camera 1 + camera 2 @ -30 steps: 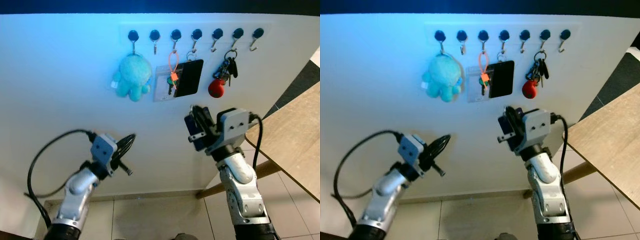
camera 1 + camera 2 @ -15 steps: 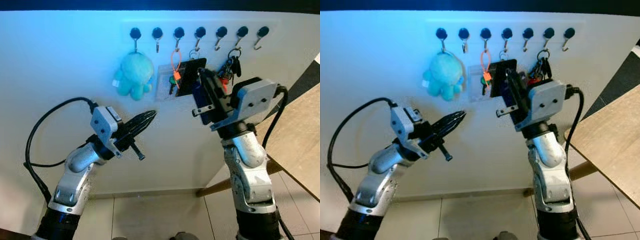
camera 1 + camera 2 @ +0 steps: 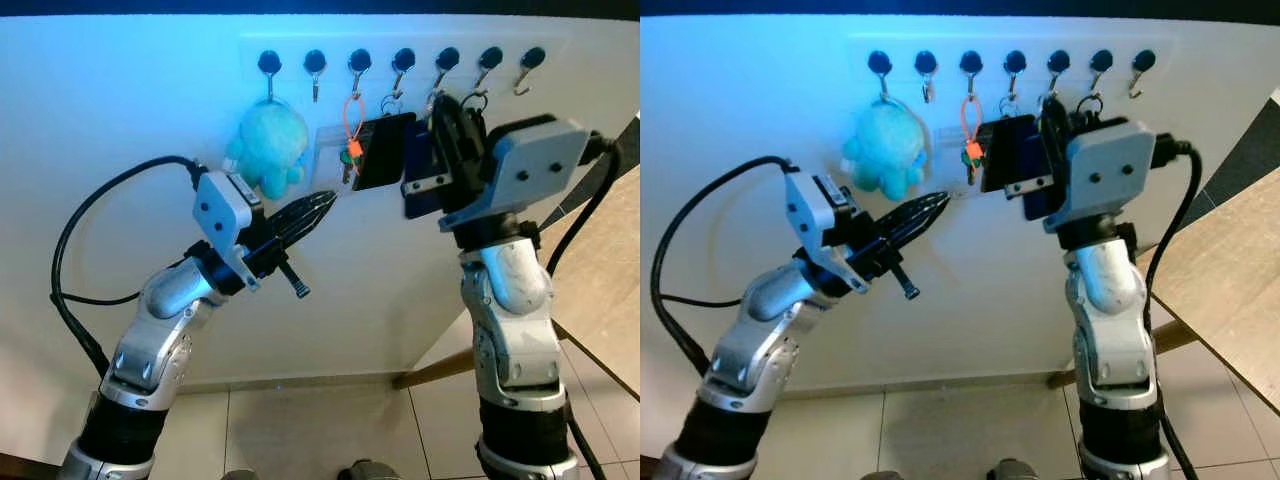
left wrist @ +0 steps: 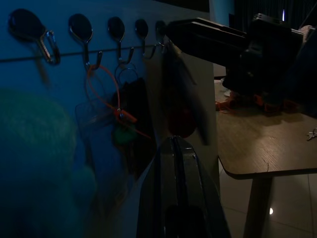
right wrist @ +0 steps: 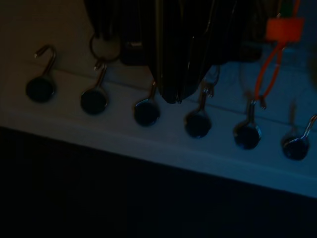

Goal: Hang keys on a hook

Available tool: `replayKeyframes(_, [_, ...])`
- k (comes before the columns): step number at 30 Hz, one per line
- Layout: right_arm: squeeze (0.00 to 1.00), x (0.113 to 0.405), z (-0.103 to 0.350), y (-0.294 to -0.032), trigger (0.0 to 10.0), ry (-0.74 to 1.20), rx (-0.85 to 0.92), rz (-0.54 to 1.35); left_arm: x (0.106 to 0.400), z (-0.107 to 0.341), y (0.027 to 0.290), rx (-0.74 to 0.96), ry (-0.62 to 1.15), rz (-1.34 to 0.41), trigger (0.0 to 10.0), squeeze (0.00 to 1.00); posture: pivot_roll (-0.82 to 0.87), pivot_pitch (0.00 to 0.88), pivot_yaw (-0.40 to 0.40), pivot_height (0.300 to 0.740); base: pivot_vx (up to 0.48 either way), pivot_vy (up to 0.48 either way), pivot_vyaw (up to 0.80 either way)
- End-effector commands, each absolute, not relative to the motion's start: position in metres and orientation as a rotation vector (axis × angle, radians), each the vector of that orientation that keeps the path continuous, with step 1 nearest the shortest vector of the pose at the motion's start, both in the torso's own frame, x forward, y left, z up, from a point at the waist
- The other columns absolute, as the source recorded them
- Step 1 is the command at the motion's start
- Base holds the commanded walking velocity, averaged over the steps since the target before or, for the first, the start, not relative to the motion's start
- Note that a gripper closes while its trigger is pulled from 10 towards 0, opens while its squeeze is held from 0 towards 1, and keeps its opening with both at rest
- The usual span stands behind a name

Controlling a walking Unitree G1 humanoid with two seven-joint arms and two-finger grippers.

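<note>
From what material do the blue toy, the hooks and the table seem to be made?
The blue toy looks like soft plush: its surface is fuzzy and its shape rounded. The hooks seem to be thin, shiny metal wire under dark round caps, possibly plastic. The table appears to be wood or wood-look laminate, matte, with a visible grain.

A fluffy turquoise plush toy [image 3: 268, 150] is seen beside the left gripper [image 3: 325, 205], whose fingers look glossy black. Shiny metal hooks [image 3: 488, 68] on matt white wall [image 3: 120, 110] are seen above the right gripper [image 3: 445, 110].
</note>
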State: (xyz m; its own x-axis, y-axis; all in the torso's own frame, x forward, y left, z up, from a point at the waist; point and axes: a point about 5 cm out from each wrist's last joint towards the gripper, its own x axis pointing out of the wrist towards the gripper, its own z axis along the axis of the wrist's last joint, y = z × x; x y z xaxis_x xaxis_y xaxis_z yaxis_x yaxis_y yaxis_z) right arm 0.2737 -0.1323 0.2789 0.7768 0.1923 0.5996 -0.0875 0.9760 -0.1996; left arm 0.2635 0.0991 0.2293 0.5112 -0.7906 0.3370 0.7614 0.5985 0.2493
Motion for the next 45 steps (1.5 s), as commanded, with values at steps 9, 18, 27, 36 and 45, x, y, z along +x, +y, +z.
replayKeyframes(9, [0.0, 0.291, 0.278, -0.137, 10.0, -0.586, -0.199, 0.09, 0.257, 0.238, 0.085, 0.055, -0.445, -0.99, 10.0, 0.0, 0.03, 0.1, -0.037, 0.74, 0.0, 0.0, 0.0])
replayKeyframes(18, [0.0, 0.297, 0.275, -0.139, 10.0, -0.547, -0.198, 0.075, 0.257, 0.238, 0.084, 0.06, -0.436, -0.98, 10.0, 0.0, 0.03, 0.102, -0.038, 0.74, 0.0, 0.0, 0.0])
replayKeyframes(27, [0.0, 0.298, 0.278, -0.14, 10.0, -0.551, -0.191, 0.068, 0.258, 0.24, 0.084, 0.059, -0.434, -0.971, 10.0, 0.0, 0.03, 0.104, -0.036, 0.74, 0.0, 0.0, 0.0])
replayKeyframes(36, [0.0, 0.293, 0.263, -0.129, 10.0, -0.499, -0.184, 0.121, 0.256, 0.24, 0.083, 0.063, -0.43, -0.978, 10.0, 0.0, 0.03, 0.109, -0.038, 0.74, 0.0, 0.0, 0.0])
replayKeyframes(45, [0.0, 0.283, 0.255, -0.123, 10.0, -0.485, -0.172, 0.146, 0.256, 0.241, 0.083, 0.066, -0.433, -0.985, 10.0, 0.0, 0.03, 0.11, -0.036, 0.74, 0.0, 0.0, 0.0])
